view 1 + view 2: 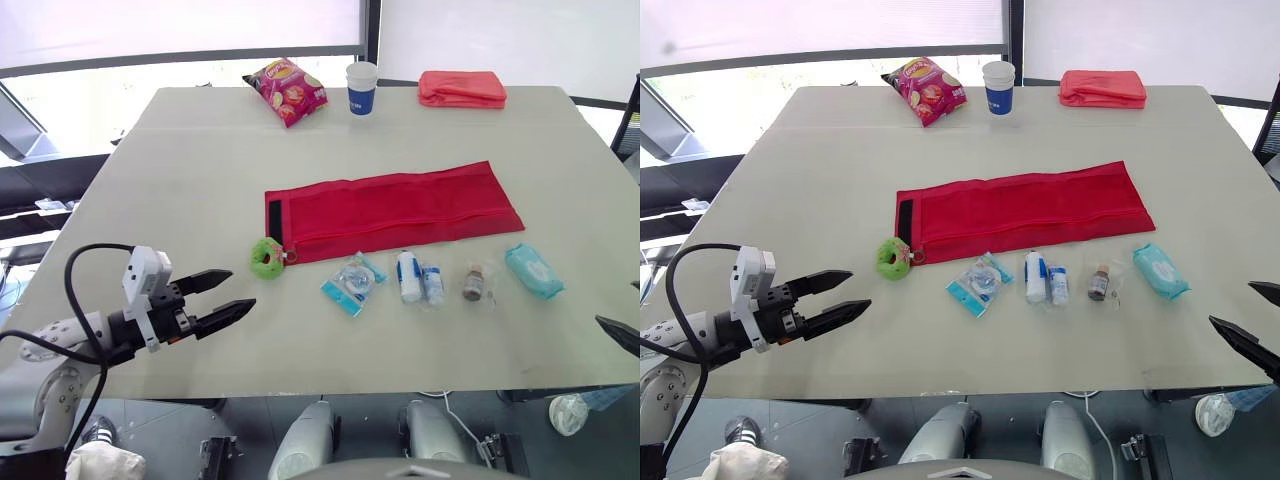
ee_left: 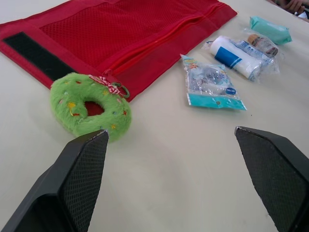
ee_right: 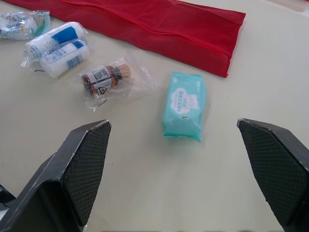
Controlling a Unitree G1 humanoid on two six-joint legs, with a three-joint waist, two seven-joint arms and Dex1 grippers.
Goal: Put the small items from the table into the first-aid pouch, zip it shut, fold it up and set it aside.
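Left eye view gives you the red first-aid pouch (image 1: 395,212) lying flat and unfolded across the middle of the table (image 1: 180,180), with a black strip at its left end. A green plush ring (image 1: 267,258) touches that near-left corner, hooked by the zip pull, and sits between your left gripper (image 1: 238,289) and the pouch.

The small items lie in a row just in front of the pouch, all apart from it except the leftmost, whose far corner touches it. From your left they are a clear packet with teal edging (image 1: 352,284), two white bottles (image 1: 419,279) side by side, a brown vial in a clear bag (image 1: 475,282), and a teal wipes pack (image 1: 533,271).

Your left gripper hovers over the near-left table with its fingers spread, holding nothing. Your right gripper (image 1: 1230,303) is at the near-right edge, also spread and empty, and the wipes pack lies ahead of it.

Along the far edge, well apart from the pouch, are a crisp bag (image 1: 286,90), a paper cup (image 1: 361,88) and a folded red cloth (image 1: 462,88).
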